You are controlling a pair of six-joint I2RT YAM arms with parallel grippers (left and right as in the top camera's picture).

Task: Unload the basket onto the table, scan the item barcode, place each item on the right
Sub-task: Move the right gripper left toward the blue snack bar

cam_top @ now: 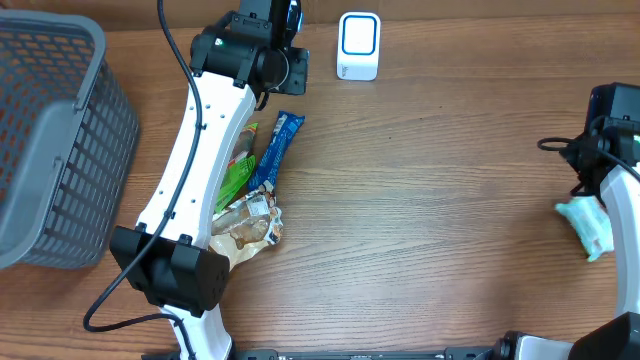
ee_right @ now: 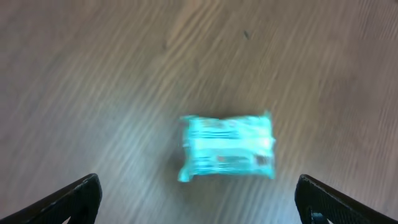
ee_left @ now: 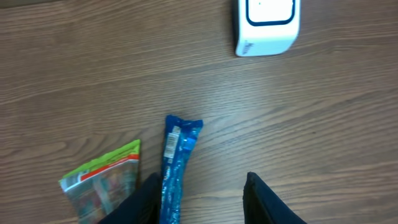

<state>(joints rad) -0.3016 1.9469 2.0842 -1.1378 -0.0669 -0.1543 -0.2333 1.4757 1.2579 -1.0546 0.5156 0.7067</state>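
Note:
A long blue snack packet (cam_top: 276,150) lies on the wooden table, its white barcode label near the top end (ee_left: 171,142). My left gripper (ee_left: 200,177) hovers over it, part open, and the packet's lower part lies just inside the left finger (ee_left: 144,202). The white barcode scanner (cam_top: 358,45) stands at the back of the table, seen in the left wrist view as the scanner (ee_left: 267,25). On the right, a teal packet (ee_right: 229,148) lies on the table ahead of my wide-open right gripper (ee_right: 198,186); nothing sits between its fingers. The teal packet (cam_top: 588,226) rests beside the right arm.
A green packet (cam_top: 238,168) and a clear crumpled packet (cam_top: 250,222) lie beside the blue one, partly under the left arm. A grey mesh basket (cam_top: 50,150) stands at the left edge. A black cable runs from the left arm's base.

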